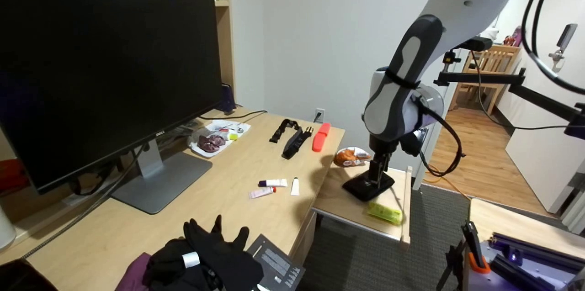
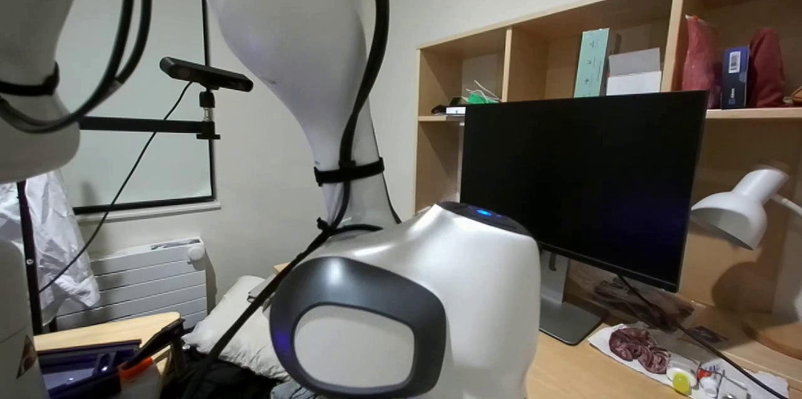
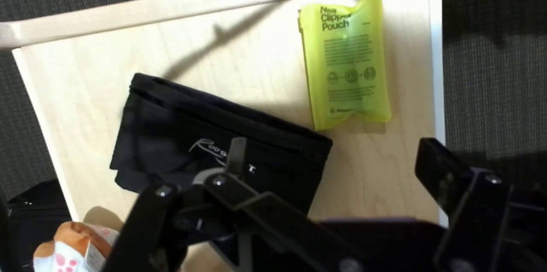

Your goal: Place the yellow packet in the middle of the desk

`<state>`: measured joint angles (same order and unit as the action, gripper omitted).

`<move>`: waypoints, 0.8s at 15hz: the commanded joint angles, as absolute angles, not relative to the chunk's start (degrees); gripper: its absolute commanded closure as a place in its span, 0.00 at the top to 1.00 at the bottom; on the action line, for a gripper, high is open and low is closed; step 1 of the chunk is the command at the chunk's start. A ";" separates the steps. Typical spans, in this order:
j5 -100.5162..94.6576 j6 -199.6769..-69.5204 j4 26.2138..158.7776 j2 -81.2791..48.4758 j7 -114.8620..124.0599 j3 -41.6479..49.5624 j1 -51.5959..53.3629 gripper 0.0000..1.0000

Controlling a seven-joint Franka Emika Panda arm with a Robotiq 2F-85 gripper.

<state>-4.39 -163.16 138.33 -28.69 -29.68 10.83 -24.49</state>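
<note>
Packet of translucent yellow-green plastic [image 3: 348, 67], flat and rectangular, at upper right of the wrist view; printed face up, "Clipper Pouch" readable near its upper end; lies on a tray-like light-wood shelf [image 3: 376, 178], raised lip along the top of the frame; square black fabric pouch with white lettering [image 3: 171, 131] just beside it, left and lower, contact between the two uncertain; black two-finger gripper [image 3: 332, 148] at the bottom of the frame, fingers spread wide, one tip overlapping the pouch, the other toward the shelf's right edge; whether either finger touches anything, cannot tell; orange-and-white item with pink paw marks [image 3: 64, 248] at lower left.

In an exterior view, large light-wood desk [image 1: 237, 172] from centre to lower left; packet lies off it, on the shelf, lower right; white-and-grey robot arm [image 1: 406, 67] slants down from upper right, gripper pointing down at the pouch; on the desk, three small tubes [image 1: 278, 182] near the centre of the frame, black buckled strap [image 1: 295, 145] and flat red-orange case [image 1: 321, 137] above them, heap of black gloves [image 1: 228, 254] at the bottom; wide black monitor [image 1: 114, 81] at upper left, crumpled purple cloth [image 1: 211, 143] on a white sheet [image 1: 221, 124] by its stand; monitor and cloth show in both exterior views.
</note>
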 commanded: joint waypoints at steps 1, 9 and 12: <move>-4.72 -167.34 140.10 -30.36 -33.95 6.55 -30.98 1.00; -6.55 -167.44 139.86 -32.94 -36.70 5.02 -35.58 1.00; -6.55 -167.43 139.72 -32.98 -36.65 5.00 -35.38 1.00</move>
